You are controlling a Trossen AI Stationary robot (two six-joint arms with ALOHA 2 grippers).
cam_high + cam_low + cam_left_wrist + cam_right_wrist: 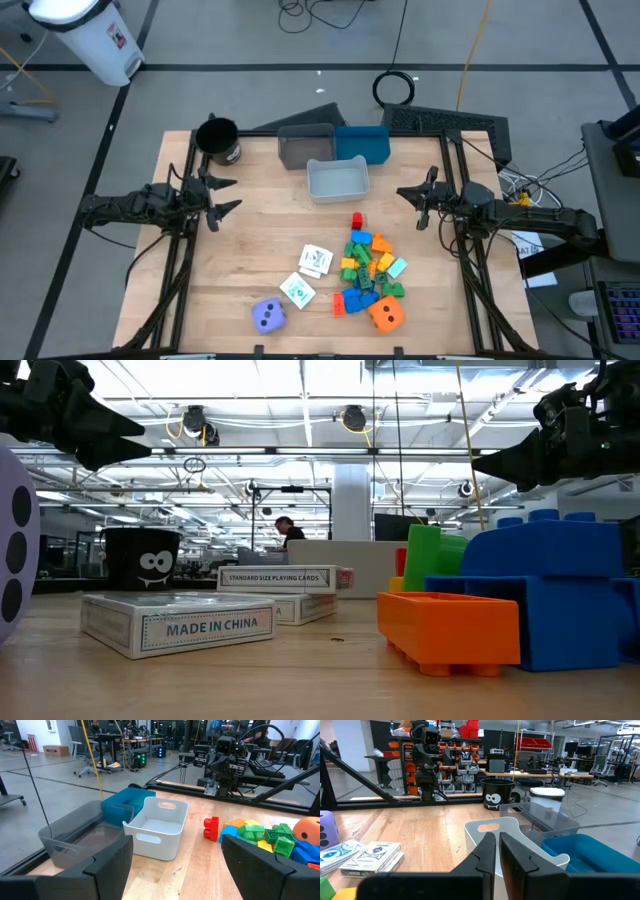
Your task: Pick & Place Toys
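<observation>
while both hang empty, left gripper (222, 196) spread, right gripper (408, 196) clenched, toys (370, 268) lie apart.

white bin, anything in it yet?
Empty. The white bin shows only its bare floor in the high view and the left wrist view; the blocks lie on the table.

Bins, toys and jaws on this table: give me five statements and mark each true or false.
1. The white bin is empty. True.
2. The left gripper has its jaws shut. False: they stand open, holding nothing.
3. The purple die lies inside the blue bin. False: it sits on the table, near the front edge.
4. The right gripper has its jaws shut, holding nothing. True.
5. The black cup stands among the blocks. False: it is at the far left corner.
</observation>
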